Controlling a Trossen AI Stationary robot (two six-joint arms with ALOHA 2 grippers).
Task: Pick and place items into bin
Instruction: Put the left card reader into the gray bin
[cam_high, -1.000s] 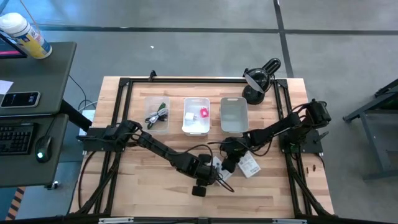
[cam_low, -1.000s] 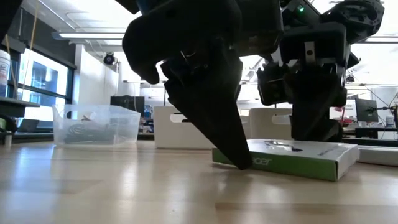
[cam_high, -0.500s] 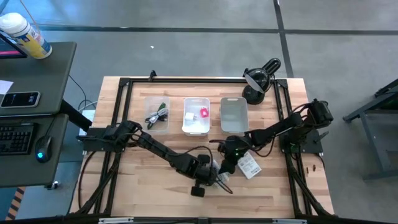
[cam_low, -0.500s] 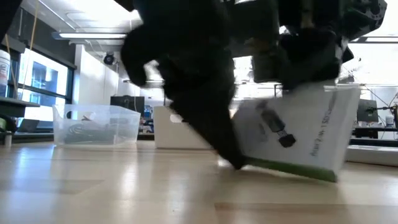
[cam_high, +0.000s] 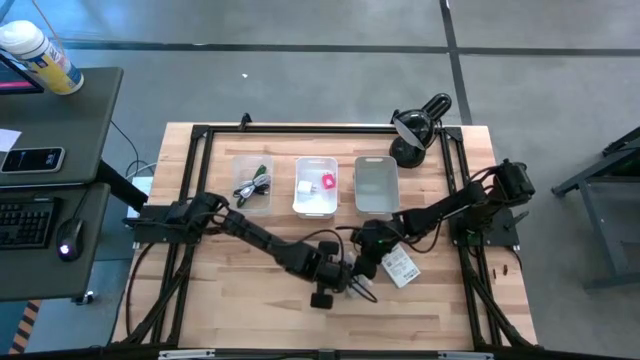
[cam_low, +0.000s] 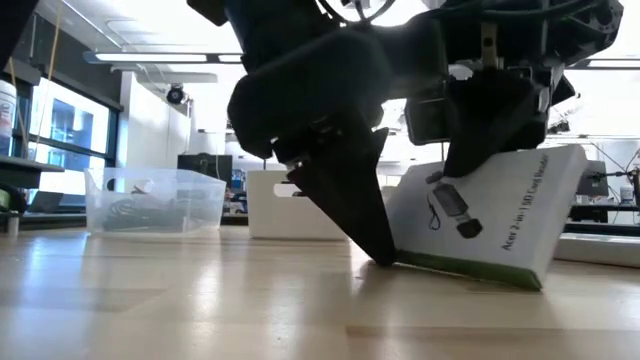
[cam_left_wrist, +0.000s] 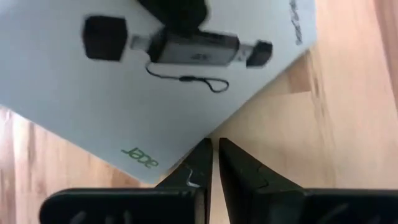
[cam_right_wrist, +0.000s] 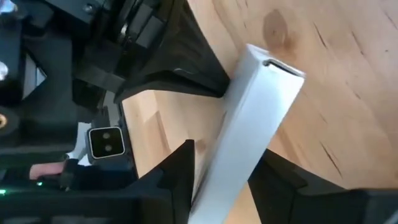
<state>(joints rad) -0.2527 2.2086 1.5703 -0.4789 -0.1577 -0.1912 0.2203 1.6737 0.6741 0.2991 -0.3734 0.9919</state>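
Observation:
A white printed packet with a card-reader picture stands tilted on the table in front of the bins, its green-striped lower edge on the wood. My right gripper is shut on it from above. My left gripper is shut, with its tips at the packet's lower edge. A second white packet lies flat just right of them. The black cable and green pen lie in the clear bin. The pink piece and white cube are in the white bin. My left gripper touches the packet's lower edge near a corner with its shut fingertips, slanting down from the table's left. The tips rest on the wood. My right gripper pinches the packet's upper part between its two fingers, across its thin side, from above. The packet is tilted, with its lower edge on the table.
Three bins stand in a row at the far side: clear, white and a grey one. A black lamp-like stand is at the far right corner. A black frame runs around the table edges. Bare wood lies near and to the left.
The packet lay flat on the table a second ago. My right gripper has raised its far side, so it now stands tilted on its lower edge. My left gripper has closed against that edge and shifted slightly toward the table's right.

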